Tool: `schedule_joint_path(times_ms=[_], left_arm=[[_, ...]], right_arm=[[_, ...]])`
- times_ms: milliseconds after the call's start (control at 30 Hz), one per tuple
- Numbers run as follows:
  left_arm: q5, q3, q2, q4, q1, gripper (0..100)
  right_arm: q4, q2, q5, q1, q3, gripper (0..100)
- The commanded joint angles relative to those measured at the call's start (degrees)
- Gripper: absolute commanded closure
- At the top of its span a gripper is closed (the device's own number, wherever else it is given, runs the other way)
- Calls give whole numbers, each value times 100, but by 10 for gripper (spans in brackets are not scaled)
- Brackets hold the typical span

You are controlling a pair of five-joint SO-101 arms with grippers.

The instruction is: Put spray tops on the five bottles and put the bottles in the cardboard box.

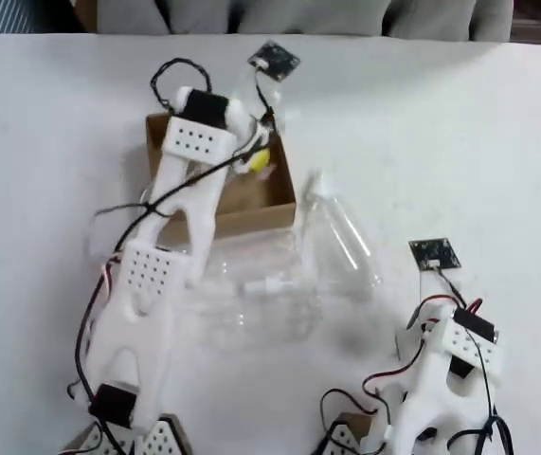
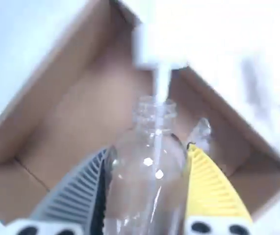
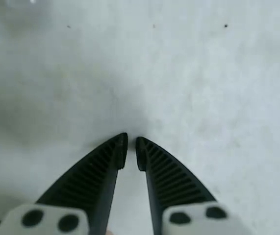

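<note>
My left gripper (image 2: 147, 169) is shut on a clear bottle (image 2: 147, 176) with a white spray top (image 2: 160, 41) loose above its neck, held over the open cardboard box (image 2: 76, 117). From above, that left gripper (image 1: 254, 150) hangs over the box (image 1: 242, 194) near its far side. One clear bottle (image 1: 344, 232) with a spray top lies on the table right of the box, and more clear bottles (image 1: 256, 294) lie in front of it. My right gripper (image 3: 130, 148) is shut on nothing, low over bare table, with its arm (image 1: 441, 365) at the near right.
The white left arm (image 1: 152, 275) stretches from the near left edge across the box's front wall. Two small black camera boards sit on my arms. Another clear bottle (image 2: 203, 132) rests inside the box beside my yellow finger.
</note>
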Motion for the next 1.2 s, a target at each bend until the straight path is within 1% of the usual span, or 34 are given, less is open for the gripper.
schedule_joint_path(times_ms=[0, 133, 567, 633, 733, 933, 1067, 1167], left_arm=[[422, -809, -119, 229, 145, 980], [782, -1073, -119, 237, 101, 980], [844, -1213, 4, 484, 101, 980], [967, -1213, -40, 510, 101, 980], [1310, -1204, -163, 527, 84, 980], [1670, -1178, -602, 554, -13, 980], [1732, -1160, -945, 554, -40, 980], [1732, -615, -1314, 554, -40, 980]], right_arm=[[-154, -75, -26, -84, 18, 981], [-154, -75, -26, -84, 18, 981], [-163, -75, -26, -84, 18, 981], [-163, -75, -26, -84, 18, 981], [-171, -75, -26, -84, 18, 981], [-171, -75, -35, -84, 18, 981], [-207, -75, -35, -84, 18, 981], [-207, -75, -35, -84, 18, 981]])
